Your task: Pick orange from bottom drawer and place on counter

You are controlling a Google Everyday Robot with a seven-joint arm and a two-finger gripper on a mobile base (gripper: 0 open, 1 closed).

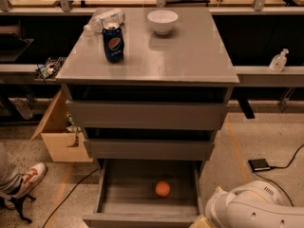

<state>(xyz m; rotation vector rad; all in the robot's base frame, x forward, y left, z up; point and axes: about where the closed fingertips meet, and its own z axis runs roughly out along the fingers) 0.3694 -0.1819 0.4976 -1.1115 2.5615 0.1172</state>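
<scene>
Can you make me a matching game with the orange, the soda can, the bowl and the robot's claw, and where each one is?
1 orange
2 soda can
3 white bowl
4 claw

A back of the counter
B inside the open bottom drawer
C low down, beside the drawer's right front corner
D left side of the counter

Pairs: 1-B, 2-D, 3-A, 4-C
</scene>
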